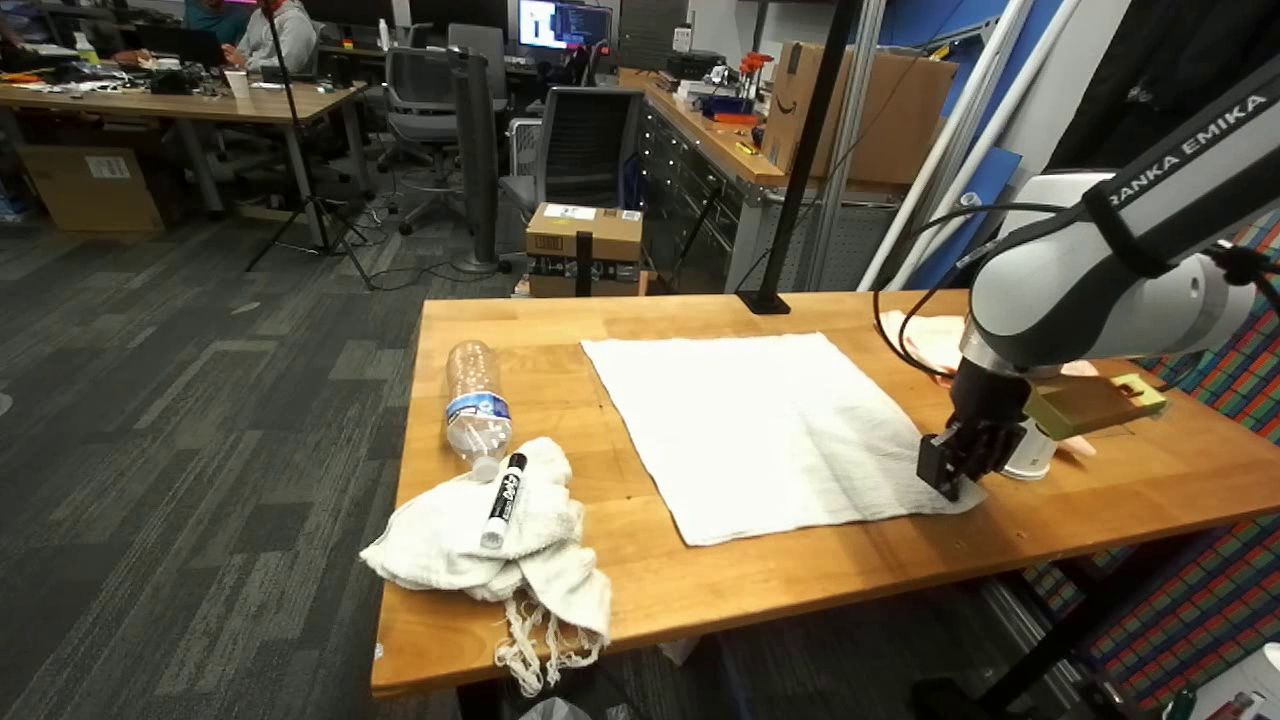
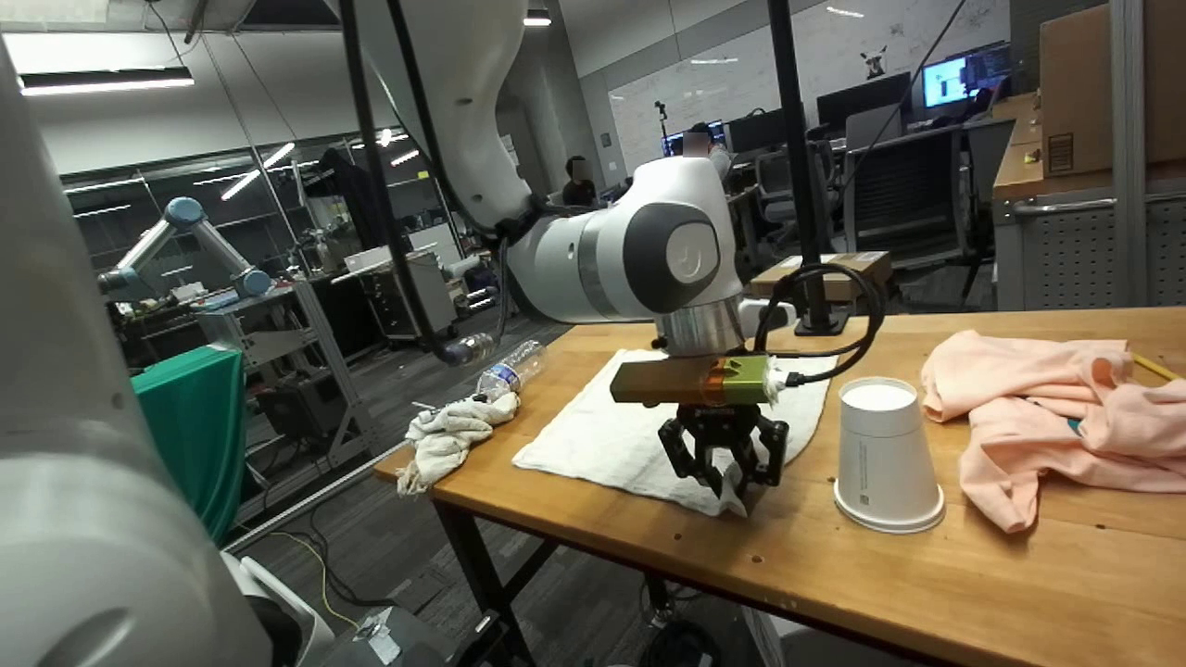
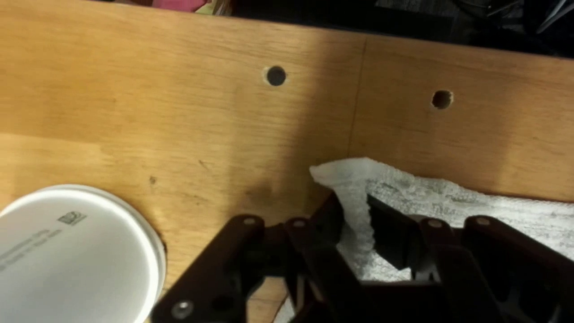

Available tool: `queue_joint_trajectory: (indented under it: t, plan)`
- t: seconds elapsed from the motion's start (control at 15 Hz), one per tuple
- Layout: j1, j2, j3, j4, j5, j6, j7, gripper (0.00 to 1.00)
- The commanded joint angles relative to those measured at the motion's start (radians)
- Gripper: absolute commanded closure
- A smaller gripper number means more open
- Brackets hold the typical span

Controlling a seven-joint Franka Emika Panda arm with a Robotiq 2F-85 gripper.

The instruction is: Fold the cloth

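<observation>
While the white cloth [image 1: 720, 430] lies spread nearly flat on the wooden counter [image 1: 540, 400], the fingers [image 3: 390, 233] are closed on one of its corners, pinching it into a small raised fold near the counter's edge. The cloth is finely textured and roughly square, with shallow creases toward the held corner. Just beside the fingers stands a smooth white cup [image 2: 885, 463], upside down on its wide rim; the space under it is hidden. Well apart, across the cloth, a clear plastic bottle [image 1: 478, 408] with a blue label lies on its side; I cannot tell whether it holds anything. Its neck reaches a crumpled, fringed cream rag [image 1: 440, 540], on which rests a white, black-capped marker [image 1: 505, 500]. Soft peach fabric [image 2: 1066, 408] lies rumpled near the cup, visible in both exterior views.
</observation>
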Motion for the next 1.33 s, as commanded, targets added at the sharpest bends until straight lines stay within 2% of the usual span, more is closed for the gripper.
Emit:
queue_joint_trajectory:
  t: [0.0,0.27,0.67,1.27]
  plan:
    - [0.026,-0.007,0.019,0.043,-0.061,-0.077,0.082,0.92]
    - [0.064,0.000,0.053,0.101,-0.089,-0.157,0.151,0.92]
    - [0.118,0.055,0.107,0.245,-0.081,-0.266,0.249,0.92]
    - [0.185,0.164,0.149,0.422,-0.017,-0.272,0.409,0.92]
